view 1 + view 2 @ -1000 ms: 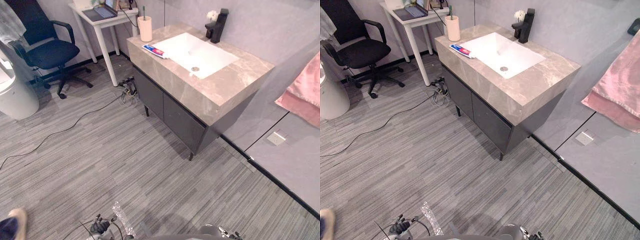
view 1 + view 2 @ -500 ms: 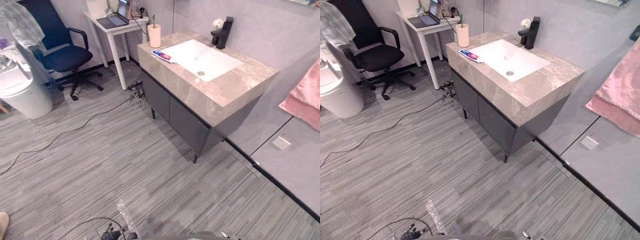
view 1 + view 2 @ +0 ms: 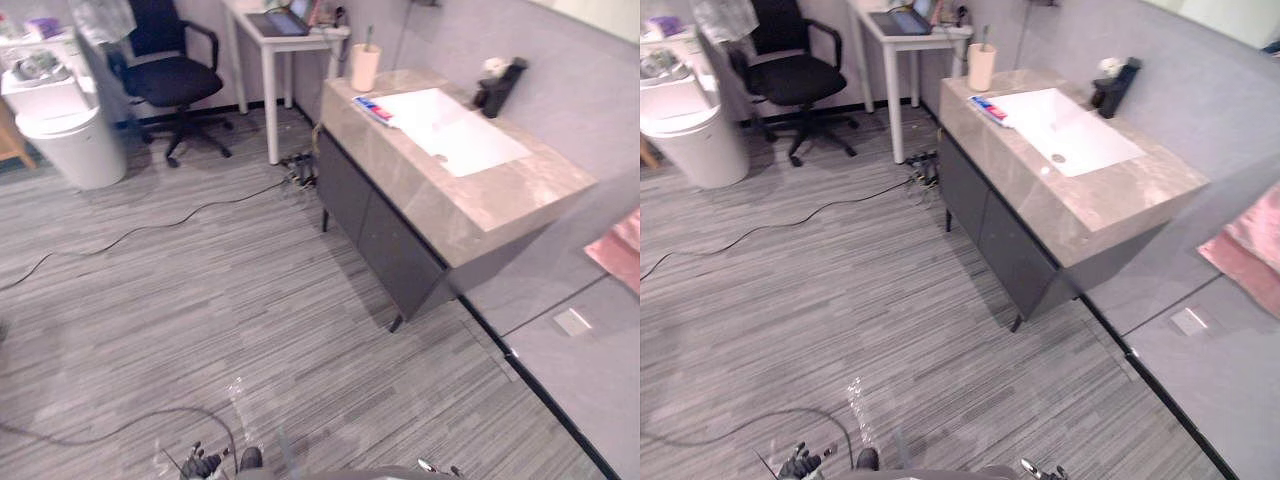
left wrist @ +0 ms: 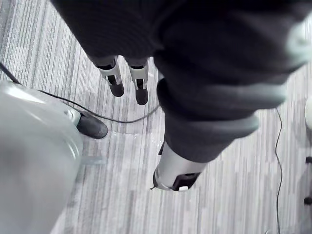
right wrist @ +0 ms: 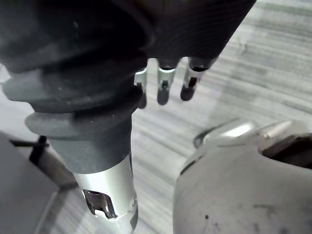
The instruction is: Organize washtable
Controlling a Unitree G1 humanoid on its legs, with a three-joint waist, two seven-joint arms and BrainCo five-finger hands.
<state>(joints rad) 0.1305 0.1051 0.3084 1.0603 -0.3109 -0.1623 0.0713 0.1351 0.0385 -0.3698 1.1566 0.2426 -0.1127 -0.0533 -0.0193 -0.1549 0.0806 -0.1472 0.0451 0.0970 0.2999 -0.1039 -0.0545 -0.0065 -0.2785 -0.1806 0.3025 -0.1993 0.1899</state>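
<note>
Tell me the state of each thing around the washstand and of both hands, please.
Toothpaste: lying flat on the counter beside the sink.
Cup: upright, holding a toothbrush.
Cabinet doors: closed.
Laptop: open.
Left hand: open, empty.
Right hand: open, empty.

Grey striped carpet covers the floor (image 3: 200,300) right up to pale grey walls (image 3: 590,120), with a black skirting strip (image 3: 540,394) along their base. The bench (image 3: 500,200), marble-topped over dark cabinet doors, stands against the wall. Just past its far end is a white side table (image 3: 267,100), then a black office chair (image 3: 175,78), and a white bin (image 3: 62,150) further off.
</note>
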